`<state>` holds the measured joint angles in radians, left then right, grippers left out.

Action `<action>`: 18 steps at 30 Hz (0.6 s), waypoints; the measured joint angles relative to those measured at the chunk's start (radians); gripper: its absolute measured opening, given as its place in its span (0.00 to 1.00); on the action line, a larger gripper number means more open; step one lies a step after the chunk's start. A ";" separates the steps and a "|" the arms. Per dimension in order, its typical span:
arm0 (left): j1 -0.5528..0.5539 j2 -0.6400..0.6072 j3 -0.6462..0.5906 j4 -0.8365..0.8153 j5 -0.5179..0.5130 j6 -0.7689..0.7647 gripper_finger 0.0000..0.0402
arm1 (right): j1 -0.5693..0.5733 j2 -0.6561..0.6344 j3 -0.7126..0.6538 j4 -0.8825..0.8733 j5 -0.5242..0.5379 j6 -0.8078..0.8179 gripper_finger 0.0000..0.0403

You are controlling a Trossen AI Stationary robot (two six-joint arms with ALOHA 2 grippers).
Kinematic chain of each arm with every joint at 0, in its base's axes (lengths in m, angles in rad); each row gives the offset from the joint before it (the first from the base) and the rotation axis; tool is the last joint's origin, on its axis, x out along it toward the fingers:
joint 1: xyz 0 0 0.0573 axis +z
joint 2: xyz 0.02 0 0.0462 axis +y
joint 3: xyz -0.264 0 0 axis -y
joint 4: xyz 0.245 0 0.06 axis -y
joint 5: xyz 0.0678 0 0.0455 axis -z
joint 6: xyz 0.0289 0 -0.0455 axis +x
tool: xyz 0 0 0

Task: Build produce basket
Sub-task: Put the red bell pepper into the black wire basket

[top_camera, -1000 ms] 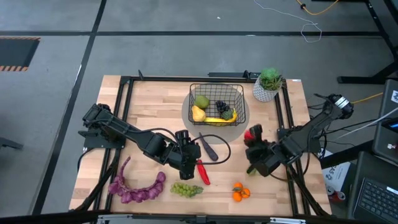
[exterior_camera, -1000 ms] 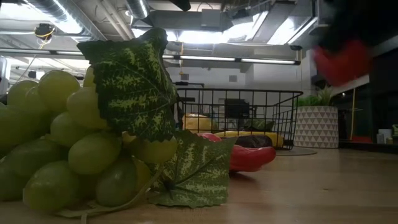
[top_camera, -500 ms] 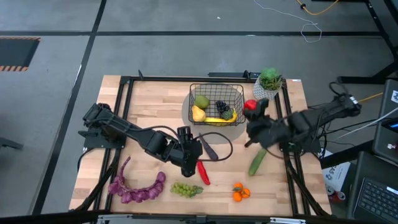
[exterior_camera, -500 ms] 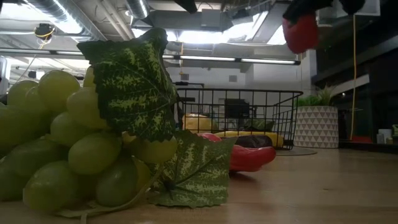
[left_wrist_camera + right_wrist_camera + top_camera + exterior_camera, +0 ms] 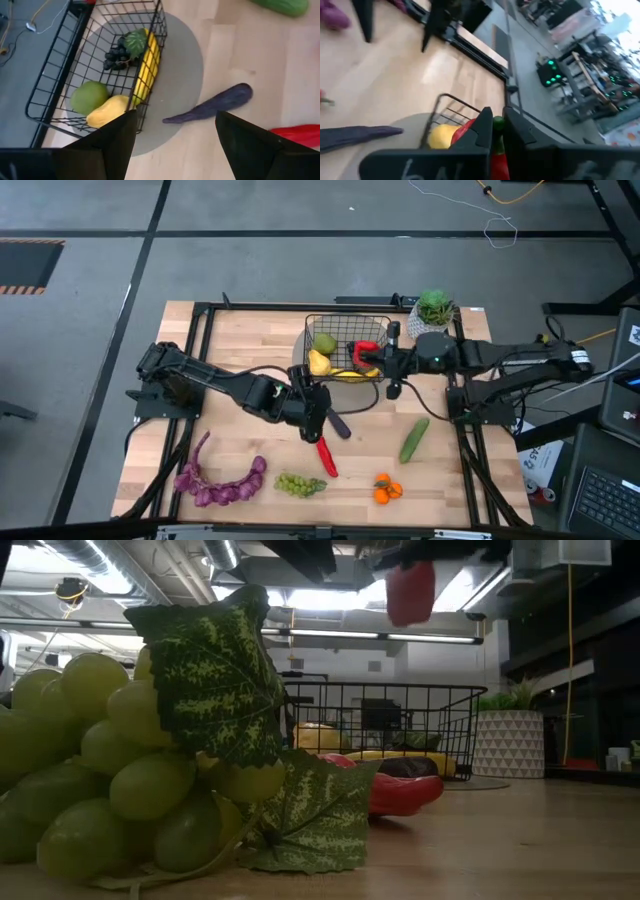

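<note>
Right gripper (image 5: 372, 352) clamped on a red pepper (image 5: 366, 348), held over the basket (image 5: 348, 326) at its right side, above the rim, not yet released. Basket sits on a grey mat (image 5: 385, 388) at table back-centre, holding a green apple (image 5: 325, 343), yellow fruit (image 5: 318, 363), banana (image 5: 350, 374) and dark grapes (image 5: 355, 353). Left gripper (image 5: 312, 412) spread wide, empty, hovering just in front of the basket near the eggplant (image 5: 334, 420) and a red chili (image 5: 326, 456). Cucumber (image 5: 414, 439), oranges (image 5: 386, 489), green grapes (image 5: 298, 484) and a string of purple onions (image 5: 222, 483) lie loose along the table front. Step, as I read it: dropping the pepper in the basket; next move calls for lowering a bit over a free spot and opening, then retreating upward clear of the wire rim. Left arm looks poised for the eggplant next. Low view shows the pepper's height (image 5: 410, 592), well above the basket rim (image 5: 380, 688), which the high view cannot give; it hides most of the table behind green grapes (image 5: 120, 770). Left wrist view shows the basket contents (image 5: 90, 75) and eggplant (image 5: 212, 103) close up, with its own fingers (image 5: 255, 145) apart. Right wrist view shows the pepper (image 5: 470, 131) pinched between the fingers (image 5: 482, 127).
</note>
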<state>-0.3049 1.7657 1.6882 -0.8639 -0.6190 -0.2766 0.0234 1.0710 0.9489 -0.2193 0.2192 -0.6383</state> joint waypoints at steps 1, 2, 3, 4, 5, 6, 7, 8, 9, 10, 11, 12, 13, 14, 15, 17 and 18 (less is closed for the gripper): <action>0.007 0.000 0.000 0.001 0.000 0.000 0.66 | -0.018 0.000 -0.027 0.037 -0.002 -0.001 0.04; 0.012 0.000 0.000 0.002 0.000 -0.001 0.66 | -0.037 0.000 -0.050 0.069 -0.004 -0.002 0.04; 0.018 0.000 0.000 0.003 0.001 -0.001 0.66 | -0.054 0.000 -0.073 0.095 -0.005 -0.002 0.04; 0.024 0.000 0.000 0.004 0.001 0.000 0.66 | -0.071 0.000 -0.097 0.116 -0.004 -0.002 0.04; 0.029 0.000 0.000 0.005 0.001 0.000 0.66 | -0.089 0.000 -0.121 0.141 -0.004 -0.002 0.04; 0.034 0.000 0.000 0.006 0.001 0.000 0.66 | -0.105 0.000 -0.141 0.164 -0.008 -0.002 0.04; 0.040 0.000 0.000 0.008 0.001 0.000 0.66 | -0.123 0.000 -0.162 0.188 -0.021 -0.002 0.04; 0.045 0.000 0.000 0.012 0.002 0.000 0.66 | -0.141 0.000 -0.181 0.213 -0.043 -0.001 0.04; 0.051 0.000 0.000 0.015 0.002 0.000 0.66 | -0.158 0.000 -0.196 0.232 -0.071 0.001 0.04; 0.057 0.000 0.000 0.016 0.002 0.000 0.66 | -0.176 0.000 -0.207 0.245 -0.101 0.003 0.04; 0.063 0.000 0.000 0.019 0.002 0.000 0.66 | -0.193 0.000 -0.215 0.263 -0.131 0.004 0.04; 0.068 0.000 0.000 0.023 0.002 0.000 0.66 | -0.207 0.000 -0.222 0.282 -0.163 0.005 0.04; 0.074 0.000 0.000 0.027 0.002 0.000 0.66 | -0.219 0.000 -0.227 0.301 -0.191 0.005 0.04; 0.080 0.000 0.000 0.032 0.002 0.000 0.66 | -0.232 0.000 -0.234 0.324 -0.218 0.006 0.04; 0.086 0.000 0.000 0.040 0.002 0.000 0.66 | -0.243 0.000 -0.237 0.337 -0.241 0.007 0.04; 0.098 0.000 0.000 0.060 0.004 0.000 0.66 | -0.260 0.000 -0.238 0.351 -0.277 0.009 0.04; 0.104 0.000 0.000 0.071 0.003 0.000 0.66 | -0.267 0.000 -0.238 0.355 -0.287 0.009 0.05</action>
<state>-0.2012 1.7657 1.6882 -0.7933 -0.6155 -0.2768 -0.2441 1.0706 0.7109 0.1358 -0.0677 -0.6292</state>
